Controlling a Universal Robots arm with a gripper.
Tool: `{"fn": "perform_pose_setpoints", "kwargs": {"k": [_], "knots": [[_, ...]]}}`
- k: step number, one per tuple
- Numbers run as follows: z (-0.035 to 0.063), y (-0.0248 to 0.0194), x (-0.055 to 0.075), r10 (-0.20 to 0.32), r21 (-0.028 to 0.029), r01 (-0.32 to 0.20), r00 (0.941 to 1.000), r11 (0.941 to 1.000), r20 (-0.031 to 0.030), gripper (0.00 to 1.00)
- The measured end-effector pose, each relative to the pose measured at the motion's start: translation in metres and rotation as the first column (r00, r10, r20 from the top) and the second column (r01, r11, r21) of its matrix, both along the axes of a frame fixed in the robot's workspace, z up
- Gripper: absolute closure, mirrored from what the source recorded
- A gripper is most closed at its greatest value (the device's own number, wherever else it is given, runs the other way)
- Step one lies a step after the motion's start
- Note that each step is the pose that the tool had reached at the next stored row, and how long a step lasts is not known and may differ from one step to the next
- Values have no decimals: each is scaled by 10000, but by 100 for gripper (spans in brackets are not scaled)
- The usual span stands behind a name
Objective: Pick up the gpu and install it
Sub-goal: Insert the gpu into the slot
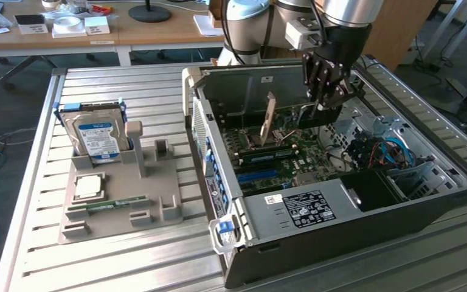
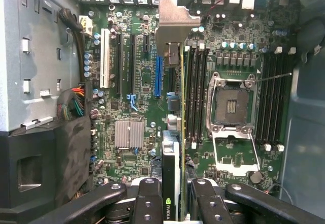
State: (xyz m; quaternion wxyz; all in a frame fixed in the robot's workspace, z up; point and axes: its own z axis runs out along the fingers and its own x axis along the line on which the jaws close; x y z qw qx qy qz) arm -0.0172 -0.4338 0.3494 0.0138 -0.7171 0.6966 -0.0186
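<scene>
Gpu [image 2: 171, 158] edge-down in the claw [image 2: 172, 188], above the motherboard [image 2: 144, 79].

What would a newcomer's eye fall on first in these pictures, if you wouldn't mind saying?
The open computer case dominates the exterior view, with the arm's tool reaching down into it. In the wrist view the tool is shut on the gpu, held edge-on over the motherboard beside the empty processor socket. On the exterior view's left, a hard drive with a blue-white label stands upright in a grey holder.
</scene>
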Motion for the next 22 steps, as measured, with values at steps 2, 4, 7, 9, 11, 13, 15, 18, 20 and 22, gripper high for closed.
{"fn": "perform_pose_setpoints", "kwargs": {"k": [2, 4, 7, 9, 11, 13, 15, 18, 20, 22], "knots": [[-21, 0, -1, -1, 0, 1, 10000, 10000, 1, 73], [-47, 0, -4, -1, 0, 1, 10000, 10000, 1, 73], [-89, 1, -8, -2, 1, 2, 10000, 10000, 2, 73], [-105, 0, -9, 0, -2, 0, 10000, 10000, 1, 73], [-107, 0, -9, 0, -5, 0, 10000, 10000, 0, 73], [-110, 0, -10, -1, -1, 1, 10000, 10000, 2, 73], [-127, 0, -11, -1, 3, 1, 10000, 10000, 3, 73], [-164, 0, -13, -1, 0, 1, 10000, 10000, 2, 73], [-187, 0, -14, 0, 0, 0, 10000, 10000, 1, 73], [-205, 0, -15, -1, 0, 1, 10000, 10000, 2, 73]]}}
